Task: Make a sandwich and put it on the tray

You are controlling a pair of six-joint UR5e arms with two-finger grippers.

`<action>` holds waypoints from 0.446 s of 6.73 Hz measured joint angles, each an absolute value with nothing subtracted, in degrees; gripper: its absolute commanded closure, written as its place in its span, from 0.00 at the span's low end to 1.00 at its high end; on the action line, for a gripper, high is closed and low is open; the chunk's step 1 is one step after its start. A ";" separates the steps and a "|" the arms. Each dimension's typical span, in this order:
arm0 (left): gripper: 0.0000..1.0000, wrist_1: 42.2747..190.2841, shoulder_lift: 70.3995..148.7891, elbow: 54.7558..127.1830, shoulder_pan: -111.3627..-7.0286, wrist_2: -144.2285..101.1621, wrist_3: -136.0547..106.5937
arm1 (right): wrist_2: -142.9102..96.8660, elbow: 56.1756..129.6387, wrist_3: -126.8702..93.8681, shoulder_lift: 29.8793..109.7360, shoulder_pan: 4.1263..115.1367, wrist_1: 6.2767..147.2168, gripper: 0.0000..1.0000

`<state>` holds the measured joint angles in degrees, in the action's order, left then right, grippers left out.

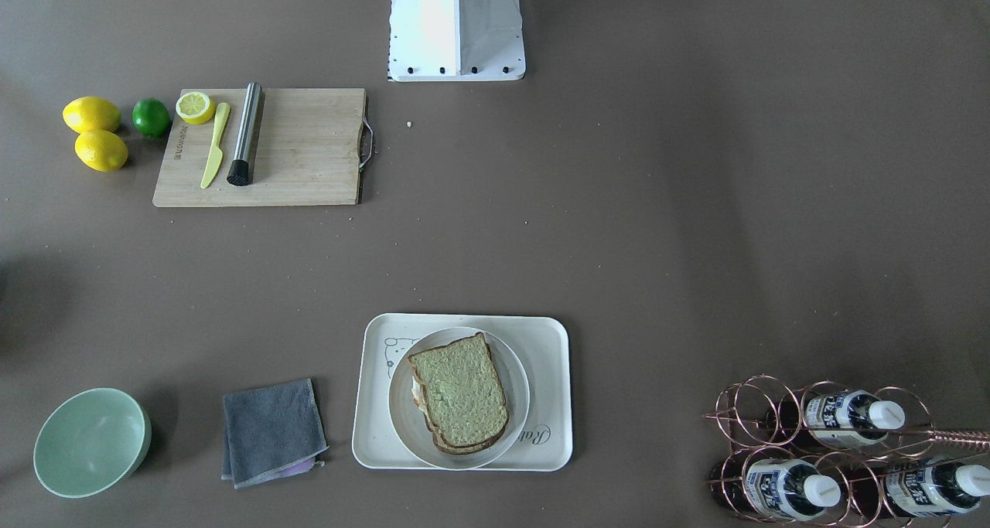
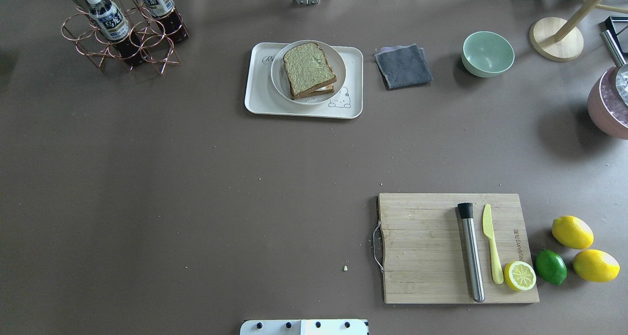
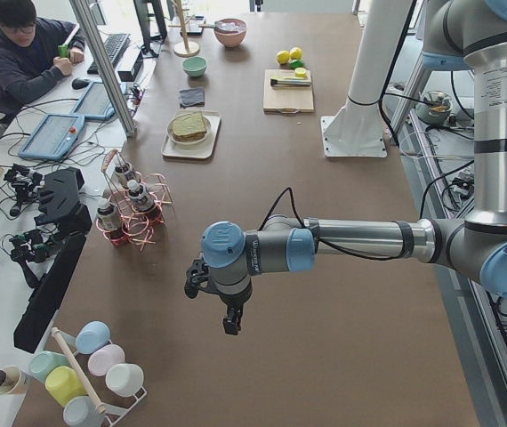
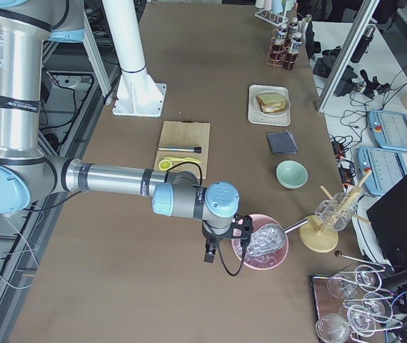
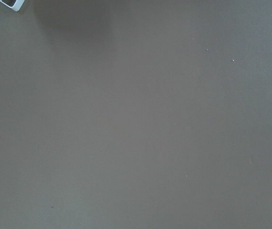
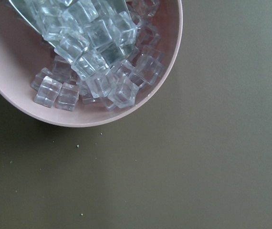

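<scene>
The sandwich [image 1: 460,393] lies on a small round white plate [image 1: 401,427], and the plate stands on the cream tray [image 1: 544,344] with the bear drawing. A bit of white egg shows between the two slices. The sandwich [image 2: 309,70], plate [image 2: 277,82] and tray [image 2: 257,97] also show at the table's far side in the overhead view. My left gripper [image 3: 229,324] hangs above bare table, far from the tray [image 3: 172,147]. My right gripper [image 4: 209,255] hangs beside a pink bowl of ice, far from the tray [image 4: 258,113]. I cannot tell whether either is open or shut.
A wooden cutting board [image 2: 422,246] bears a steel rod [image 2: 472,254], yellow knife and lemon half. Lemons and a lime [image 2: 550,266] lie beside it. A grey cloth [image 2: 403,66], green bowl [image 2: 487,53], bottle rack [image 2: 122,26] and pink ice bowl [image 6: 169,62] stand on the table.
</scene>
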<state>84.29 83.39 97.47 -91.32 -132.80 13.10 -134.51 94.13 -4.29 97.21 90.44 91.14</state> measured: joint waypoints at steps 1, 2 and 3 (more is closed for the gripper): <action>0.02 84.29 83.39 97.47 -91.32 -133.11 13.10 | -134.49 94.13 -4.27 97.29 90.44 91.14 0.00; 0.02 84.29 83.35 97.41 -91.32 -134.16 13.10 | -134.48 94.13 -4.29 97.40 90.44 91.14 0.00; 0.02 84.29 83.33 97.23 -91.32 -135.38 13.12 | -134.49 94.13 -4.28 97.53 90.44 91.12 0.00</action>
<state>84.29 83.33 97.23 -91.32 -135.38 13.12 -134.49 94.13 -4.28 97.53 90.44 91.12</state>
